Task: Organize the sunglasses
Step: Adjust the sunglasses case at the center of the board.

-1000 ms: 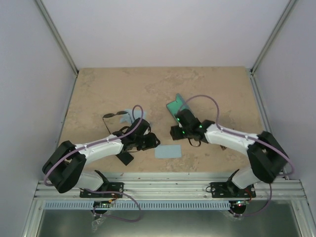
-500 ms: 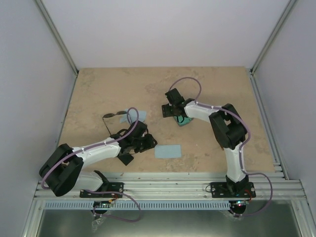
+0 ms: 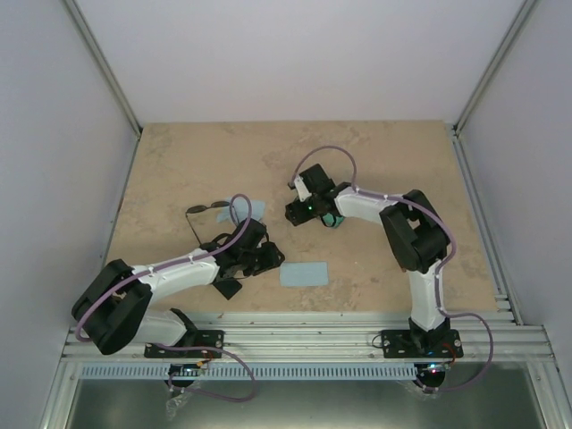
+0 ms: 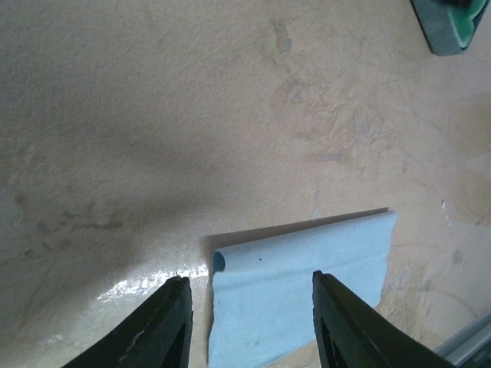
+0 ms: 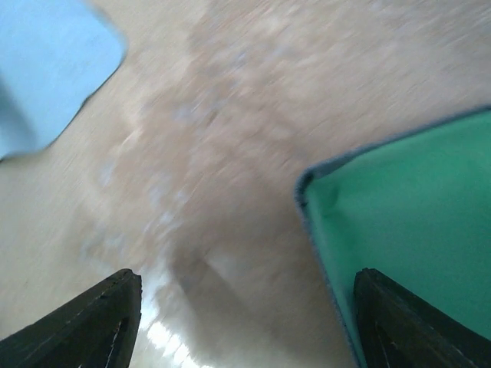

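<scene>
The black-framed sunglasses (image 3: pixel 206 211) lie at the left of the table, beyond my left arm. The brown pair is out of view. My left gripper (image 3: pixel 272 257) is open and empty; in the left wrist view it (image 4: pixel 248 277) hovers low over a light-blue cloth (image 4: pixel 307 268). My right gripper (image 3: pixel 298 209) is open and empty at the left end of the grey-blue case (image 3: pixel 332 218). In the blurred right wrist view it (image 5: pixel 247 273) hangs over bare table, with the case's green lining (image 5: pixel 414 215) by its right finger.
The cloth under my left gripper lies at front centre (image 3: pixel 304 273). A second light-blue cloth (image 3: pixel 255 208) lies by the sunglasses and shows in the right wrist view (image 5: pixel 46 61). A black oblong object (image 3: pixel 228 287) sits under my left arm. The case also shows in the left wrist view (image 4: pixel 449 27).
My right arm has moved a short way farther out and to the left, over the grey-blue case. My left arm has barely shifted.
</scene>
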Robot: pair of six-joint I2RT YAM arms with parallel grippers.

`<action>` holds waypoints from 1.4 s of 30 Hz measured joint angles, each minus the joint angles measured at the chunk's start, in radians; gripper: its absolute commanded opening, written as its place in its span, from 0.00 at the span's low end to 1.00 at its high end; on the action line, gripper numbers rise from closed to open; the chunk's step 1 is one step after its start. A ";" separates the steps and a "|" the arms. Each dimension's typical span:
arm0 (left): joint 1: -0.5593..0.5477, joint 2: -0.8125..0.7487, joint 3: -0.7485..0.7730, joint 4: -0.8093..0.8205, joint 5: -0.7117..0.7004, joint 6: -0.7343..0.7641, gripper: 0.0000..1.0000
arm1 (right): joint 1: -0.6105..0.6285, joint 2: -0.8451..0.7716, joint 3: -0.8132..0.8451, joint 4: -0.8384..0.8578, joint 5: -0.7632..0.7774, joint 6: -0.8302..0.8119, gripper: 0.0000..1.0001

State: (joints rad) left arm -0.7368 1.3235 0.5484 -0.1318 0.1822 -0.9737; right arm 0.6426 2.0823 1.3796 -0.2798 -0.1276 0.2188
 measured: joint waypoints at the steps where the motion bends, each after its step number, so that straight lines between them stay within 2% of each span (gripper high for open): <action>1: 0.000 0.000 0.000 0.000 -0.003 0.000 0.47 | 0.005 -0.017 -0.025 0.003 -0.019 -0.010 0.76; 8: 0.000 -0.009 0.000 -0.020 -0.017 -0.001 0.52 | 0.035 -0.125 -0.185 0.037 -0.105 -0.049 0.74; 14: 0.000 -0.052 0.000 -0.036 -0.024 -0.003 0.55 | 0.050 -0.211 -0.282 -0.001 -0.128 -0.083 0.75; 19: 0.000 -0.055 0.000 -0.039 -0.024 -0.004 0.56 | 0.062 -0.242 -0.298 -0.035 -0.107 -0.066 0.77; 25: 0.000 -0.055 0.000 -0.038 -0.024 -0.003 0.57 | 0.083 -0.375 -0.338 -0.051 -0.014 0.014 0.77; 29: 0.000 -0.055 -0.011 -0.036 -0.023 -0.003 0.55 | 0.097 -0.496 -0.414 -0.051 0.043 0.086 0.70; 35: 0.000 -0.042 -0.033 -0.035 -0.002 -0.006 0.44 | 0.134 -0.593 -0.520 -0.106 0.131 0.224 0.54; 42: -0.019 0.005 -0.034 -0.029 0.022 -0.011 0.41 | 0.216 -0.621 -0.594 -0.146 0.105 0.316 0.51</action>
State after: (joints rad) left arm -0.7563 1.3285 0.5148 -0.1612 0.2043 -0.9852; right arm 0.8589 1.4612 0.7853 -0.4259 -0.0231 0.5350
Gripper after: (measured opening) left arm 0.417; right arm 0.508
